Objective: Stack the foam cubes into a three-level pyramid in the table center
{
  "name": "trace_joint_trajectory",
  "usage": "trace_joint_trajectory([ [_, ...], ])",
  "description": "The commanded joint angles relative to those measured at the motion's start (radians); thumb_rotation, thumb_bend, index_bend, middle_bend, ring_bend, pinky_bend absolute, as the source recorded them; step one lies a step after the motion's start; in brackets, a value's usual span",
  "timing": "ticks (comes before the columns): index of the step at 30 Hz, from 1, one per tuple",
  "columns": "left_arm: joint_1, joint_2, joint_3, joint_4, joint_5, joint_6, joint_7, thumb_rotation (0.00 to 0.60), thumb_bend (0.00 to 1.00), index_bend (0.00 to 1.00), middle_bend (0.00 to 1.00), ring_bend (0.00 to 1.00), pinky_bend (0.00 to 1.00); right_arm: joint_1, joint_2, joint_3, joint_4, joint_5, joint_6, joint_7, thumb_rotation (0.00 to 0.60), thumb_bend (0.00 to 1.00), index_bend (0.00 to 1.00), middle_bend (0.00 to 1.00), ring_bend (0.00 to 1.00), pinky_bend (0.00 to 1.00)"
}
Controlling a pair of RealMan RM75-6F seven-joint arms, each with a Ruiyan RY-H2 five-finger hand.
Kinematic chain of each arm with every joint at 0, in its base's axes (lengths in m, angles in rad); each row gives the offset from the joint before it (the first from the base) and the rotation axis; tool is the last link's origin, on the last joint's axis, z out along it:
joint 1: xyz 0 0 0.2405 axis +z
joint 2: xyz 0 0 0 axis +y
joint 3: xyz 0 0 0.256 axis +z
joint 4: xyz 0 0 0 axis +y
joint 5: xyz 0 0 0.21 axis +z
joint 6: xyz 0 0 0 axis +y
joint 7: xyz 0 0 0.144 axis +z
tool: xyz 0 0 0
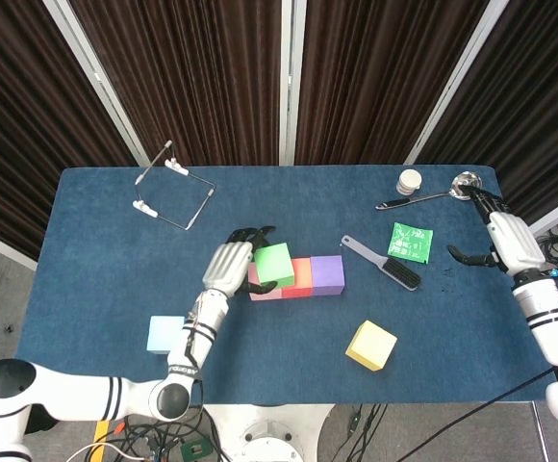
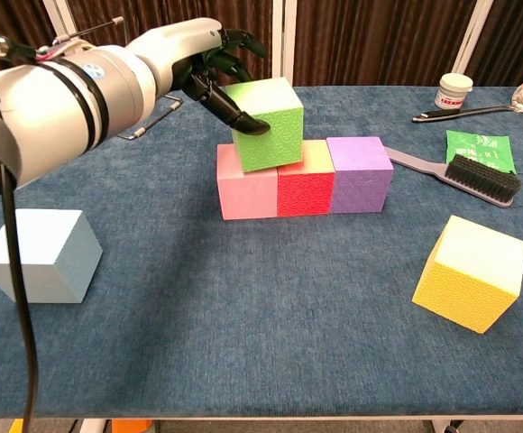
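Note:
Three foam cubes stand in a row at the table's middle: pink, red and purple. My left hand grips a green cube that sits over the seam between the pink cube and the red cube. A light blue cube lies near the front left. At the front right rests a yellow cube, tilted. My right hand hovers at the table's right edge with fingers apart and nothing in it.
A black brush, a green packet, a spoon and a small white jar lie at the right rear. A wire frame sits at the left rear.

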Motion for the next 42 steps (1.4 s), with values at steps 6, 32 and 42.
trace_joint_trajectory([
  [6, 0.01, 0.006, 0.022, 0.009, 0.039, -0.021, -0.012, 0.6, 0.23, 0.14, 0.44, 0.1, 0.1, 0.0, -0.002, -0.003, 0.009, -0.007, -0.006, 0.015, 0.6, 0.19, 0.0, 0.06, 0.0, 0.0],
  [32, 0.018, 0.052, 0.03, 0.014, 0.071, -0.102, -0.057, 0.6, 0.23, 0.14, 0.44, 0.1, 0.1, 0.001, -0.015, -0.008, 0.023, -0.006, -0.017, 0.017, 0.6, 0.19, 0.0, 0.06, 0.0, 0.0],
  [42, 0.004, 0.066, 0.02, 0.023, 0.065, -0.128, -0.06, 0.6, 0.23, 0.14, 0.44, 0.1, 0.1, 0.003, -0.025, -0.011, 0.041, -0.006, -0.027, 0.029, 0.6, 0.19, 0.0, 0.06, 0.0, 0.0],
])
